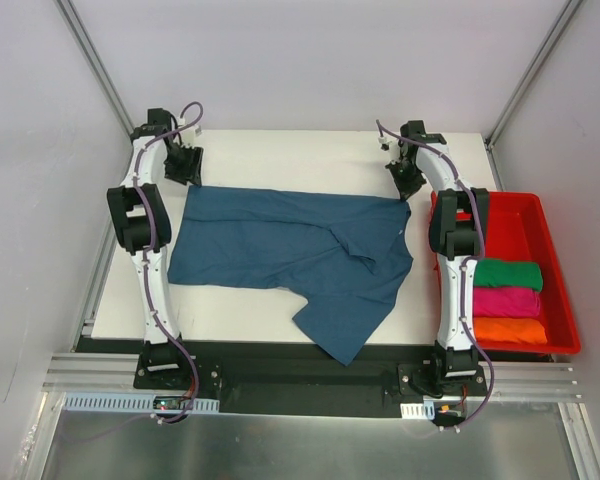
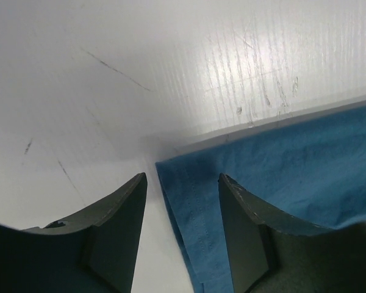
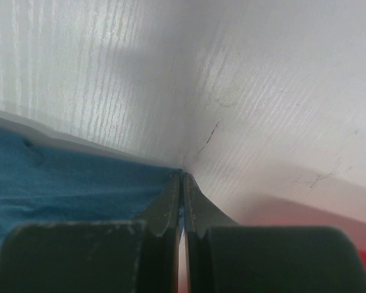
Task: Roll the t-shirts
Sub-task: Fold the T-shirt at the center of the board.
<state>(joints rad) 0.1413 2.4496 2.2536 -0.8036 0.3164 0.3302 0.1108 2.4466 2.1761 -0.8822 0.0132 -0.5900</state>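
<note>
The white desk carries a teal t-shirt spread across its middle, one part hanging over the near edge. At the right, a red tray holds a rolled green t-shirt, magenta t-shirt and orange t-shirt. The left tool stands partly open astride the teal shirt's far left corner, gripping nothing. The right tool is pinched tight on the far right corner.

Blue t-shirt spread on a white table, with three rolled t-shirts in a red tray to its right.
The blue t-shirt lay mostly flat, its far edge straight, its near right part creased and reaching over the table's near edge. A green t-shirt, a magenta t-shirt and an orange t-shirt lay rolled in a touching row, green farthest.
</note>
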